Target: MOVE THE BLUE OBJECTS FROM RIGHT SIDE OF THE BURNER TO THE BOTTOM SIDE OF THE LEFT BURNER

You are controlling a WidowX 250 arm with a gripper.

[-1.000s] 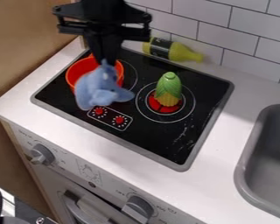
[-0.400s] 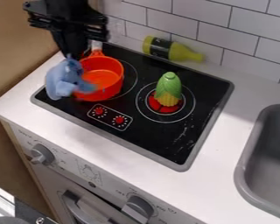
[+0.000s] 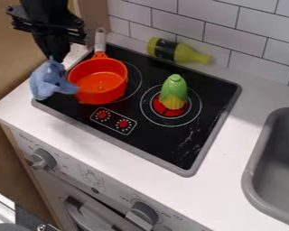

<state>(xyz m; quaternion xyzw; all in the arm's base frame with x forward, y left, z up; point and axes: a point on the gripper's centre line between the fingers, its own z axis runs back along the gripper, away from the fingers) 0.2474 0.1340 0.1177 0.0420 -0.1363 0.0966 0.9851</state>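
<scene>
This is a toy kitchen. A black cooktop (image 3: 162, 144) with burner rings (image 3: 201, 108) and red printed controls (image 3: 123, 123) is set in a white tabletop (image 3: 56, 128), an orange saucepan (image 3: 101, 93) and a toy corn cob (image 3: 173, 92) on it. A gray sink (image 3: 250, 171) lies to one side, white tile (image 3: 249, 43) lines the wall, and gray knobs (image 3: 43, 159) and an oven handle (image 3: 79, 215) mark the stove front.

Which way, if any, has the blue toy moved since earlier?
Yes: the blue toy moved left in view, from in front of the orange pot to its left.
</scene>
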